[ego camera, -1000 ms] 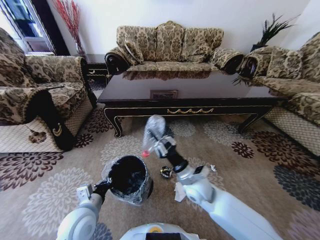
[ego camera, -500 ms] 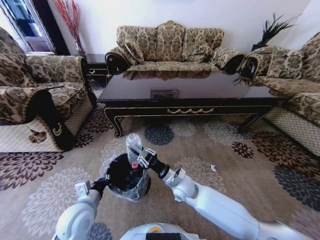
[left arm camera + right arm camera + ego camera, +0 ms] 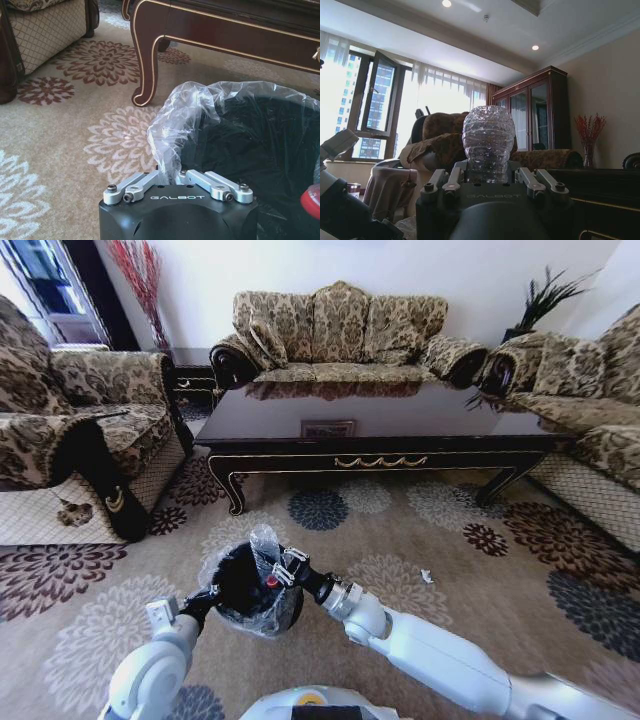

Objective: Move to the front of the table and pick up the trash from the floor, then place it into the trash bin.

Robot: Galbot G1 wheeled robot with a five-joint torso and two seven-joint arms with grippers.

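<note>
The table [image 3: 380, 430] stands just beyond the bin [image 3: 250, 585], long and dark, its curved leg planted in the flowered carpet [image 3: 120, 630] on the far side of the bin from the robot.

The bin itself sits on the carpet close in front of the robot, black, with a crinkly clear bag [image 3: 180, 112] folded over its rim. The left gripper [image 3: 177, 187] is at the bin's left rim with its jaws drawn together on the bag and rim, so it looks to be steadying the bin.

The right gripper [image 3: 283, 570] hangs over the bin's mouth, jaws opening round the neck end of a clear plastic bottle [image 3: 488, 145]. The bottle is tipped over, red cap [image 3: 271, 581] toward the inside of the bin, its ribbed base pointing away. It looks empty, so I'd judge it very light, thin-walled and springy: it will dent under a hard squeeze and could squirt out of smooth fingers. The grip near the neck seems the sensible place. Being so light, it may bounce off the bag or rim when let go, so low and well inside the mouth is the safer spot to drop it.

A tiny white scrap [image 3: 427, 576] lies on the carpet well to the right of the bin.
</note>
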